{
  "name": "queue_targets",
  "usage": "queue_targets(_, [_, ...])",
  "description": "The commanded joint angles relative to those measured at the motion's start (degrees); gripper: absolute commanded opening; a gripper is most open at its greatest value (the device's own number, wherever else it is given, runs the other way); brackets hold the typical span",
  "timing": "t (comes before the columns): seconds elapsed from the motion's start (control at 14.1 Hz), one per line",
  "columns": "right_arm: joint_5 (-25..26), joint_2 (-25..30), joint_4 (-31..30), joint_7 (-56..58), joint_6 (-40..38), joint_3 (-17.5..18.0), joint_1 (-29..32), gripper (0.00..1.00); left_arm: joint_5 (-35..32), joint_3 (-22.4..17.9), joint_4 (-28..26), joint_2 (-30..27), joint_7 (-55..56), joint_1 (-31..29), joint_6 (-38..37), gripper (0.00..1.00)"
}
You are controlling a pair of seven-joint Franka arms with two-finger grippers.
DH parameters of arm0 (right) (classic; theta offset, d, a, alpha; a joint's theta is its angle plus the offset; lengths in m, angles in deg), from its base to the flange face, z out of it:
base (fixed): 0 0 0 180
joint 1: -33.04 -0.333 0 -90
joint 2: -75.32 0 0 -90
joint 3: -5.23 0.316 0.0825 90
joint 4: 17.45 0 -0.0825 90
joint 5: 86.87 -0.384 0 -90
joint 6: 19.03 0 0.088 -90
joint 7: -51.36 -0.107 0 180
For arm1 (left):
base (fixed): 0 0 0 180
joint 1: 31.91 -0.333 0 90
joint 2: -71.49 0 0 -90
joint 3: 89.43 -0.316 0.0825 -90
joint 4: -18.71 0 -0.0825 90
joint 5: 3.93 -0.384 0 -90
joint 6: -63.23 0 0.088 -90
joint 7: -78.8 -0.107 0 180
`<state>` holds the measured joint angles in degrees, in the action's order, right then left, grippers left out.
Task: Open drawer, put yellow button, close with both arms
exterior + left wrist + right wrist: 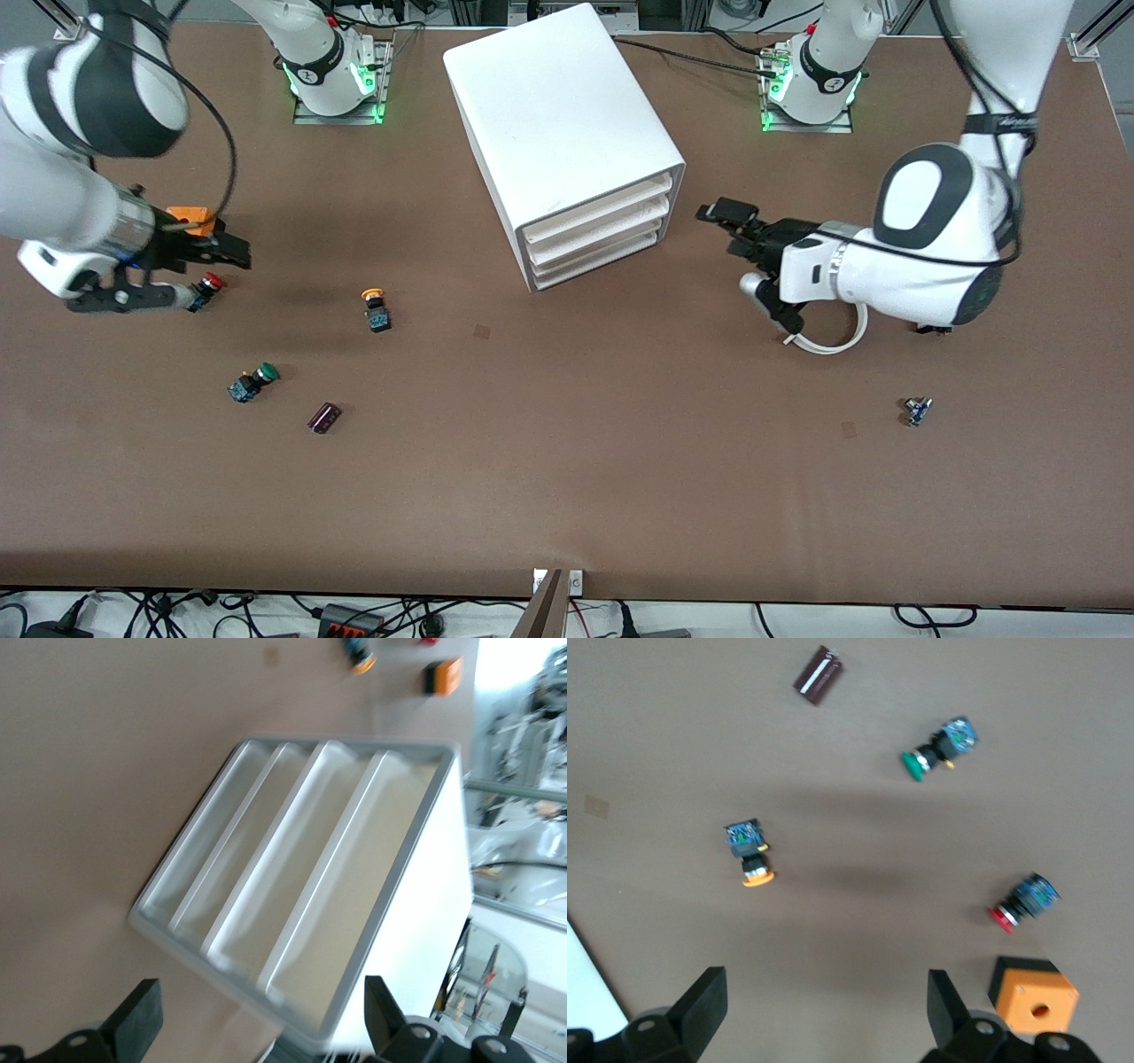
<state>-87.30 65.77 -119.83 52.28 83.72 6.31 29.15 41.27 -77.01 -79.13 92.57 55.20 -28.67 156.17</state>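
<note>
The white cabinet (558, 115) stands at the back middle of the table. Its four drawers are pushed in, and the uppermost drawer (609, 206) also shows in the left wrist view (381, 859). My left gripper (722, 229) is open and empty, level with the drawer fronts and a short way in front of them (261, 1010). The yellow button (376, 310) lies on the table between the cabinet and my right gripper; the right wrist view shows it too (750, 855). My right gripper (232, 253) is open and empty above the table (824, 992), beside the red-capped button (208, 288).
A green-capped button (254, 381) and a small dark block (324, 417) lie nearer the front camera than the yellow button. An orange block (1032, 995) sits by my right gripper. A small part (918, 410) lies toward the left arm's end.
</note>
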Motion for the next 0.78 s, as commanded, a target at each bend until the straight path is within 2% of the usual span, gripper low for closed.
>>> queue_targets(0.0, [-1.23,-3.62,-0.01,-0.04,3.23,-0.11,-1.64,1.00,12.49,0.85,-9.08,-1.65,-11.43,0.19,7.58,1.00])
queue_targets(0.28, [-1.23,-8.46,-0.19,0.31,7.19,-0.11,-4.98,1.00,19.65,1.03,-17.36,-1.57,-19.46,0.28,8.39,1.00])
queue_targets(0.5, [-1.32,-12.50,-0.36,-0.04,9.21,-0.11,-7.09,1.00,23.17,2.78,-20.62,-1.48,-21.23,0.28,8.30,1.00])
queue_targets(0.71, [-1.32,-14.79,-1.24,-0.13,11.67,-0.11,-7.62,1.00,23.44,4.37,-22.56,-1.48,-22.19,-0.07,8.04,0.88])
